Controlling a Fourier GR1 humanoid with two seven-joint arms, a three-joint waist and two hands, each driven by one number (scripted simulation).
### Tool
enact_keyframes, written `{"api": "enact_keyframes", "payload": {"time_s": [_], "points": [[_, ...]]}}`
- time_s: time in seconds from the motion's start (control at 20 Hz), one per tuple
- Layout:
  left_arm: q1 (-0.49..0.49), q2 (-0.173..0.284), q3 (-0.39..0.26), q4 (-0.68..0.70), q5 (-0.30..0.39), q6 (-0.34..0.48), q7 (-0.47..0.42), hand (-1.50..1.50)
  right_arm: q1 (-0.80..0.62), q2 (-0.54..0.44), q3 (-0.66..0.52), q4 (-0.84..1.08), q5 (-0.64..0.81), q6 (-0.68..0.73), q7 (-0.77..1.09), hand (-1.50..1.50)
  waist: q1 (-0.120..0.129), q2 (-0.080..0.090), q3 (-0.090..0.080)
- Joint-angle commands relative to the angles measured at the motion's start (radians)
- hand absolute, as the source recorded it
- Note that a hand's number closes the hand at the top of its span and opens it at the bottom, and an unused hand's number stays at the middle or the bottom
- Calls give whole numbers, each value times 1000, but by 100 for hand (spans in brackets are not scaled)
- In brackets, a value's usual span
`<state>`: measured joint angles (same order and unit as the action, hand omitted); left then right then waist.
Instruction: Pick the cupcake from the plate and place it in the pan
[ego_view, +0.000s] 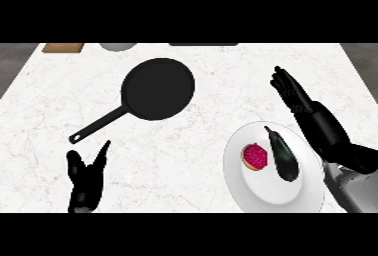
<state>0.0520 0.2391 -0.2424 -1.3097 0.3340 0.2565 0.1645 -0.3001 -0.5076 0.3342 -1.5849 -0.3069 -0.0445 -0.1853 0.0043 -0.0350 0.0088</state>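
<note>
white marble counter (44, 130) carries a black pan (157, 88) near its middle, handle running toward 7 o'clock. at 4 o'clock from the pan sits a white plate (255, 190), holding the pink-topped cupcake (255, 157) and a dark eggplant (283, 155) beside it. right hand (294, 95) hovers at 1 o'clock of the plate, fingers straight and together, holding nothing. left hand (85, 175) rests at 6 o'clock of the handle, fingers spread upward.

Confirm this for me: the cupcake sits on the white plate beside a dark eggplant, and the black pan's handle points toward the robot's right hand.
Wrong in one respect. In the head view the pan turns its handle toward the left hand, not the right hand. The cupcake does sit on the white plate beside the eggplant.
</note>
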Motion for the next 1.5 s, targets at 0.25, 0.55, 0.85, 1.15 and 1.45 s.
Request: {"api": "enact_keyframes", "payload": {"time_s": [0.25,0.55,0.85,1.15,1.45], "points": [[299,291,-40,-559,-186,0,19,0,7,112,-78,88,-113,-95,111,-150,-5,15,1],[417,354,10,-572,-184,48,-16,0,143,10,-129,212,-14,-263,269,-150,-92,12,-14],[410,359,1,-566,-209,47,-43,0,102,-219,-27,190,156,-155,362,-150,-76,16,-22],[387,356,-5,-564,-222,44,-55,0,21,-287,55,127,174,-5,464,-150,-53,21,-21],[369,344,-19,-544,-238,40,-78,0,-63,-285,140,75,156,128,588,-150,-28,30,-20]]}}
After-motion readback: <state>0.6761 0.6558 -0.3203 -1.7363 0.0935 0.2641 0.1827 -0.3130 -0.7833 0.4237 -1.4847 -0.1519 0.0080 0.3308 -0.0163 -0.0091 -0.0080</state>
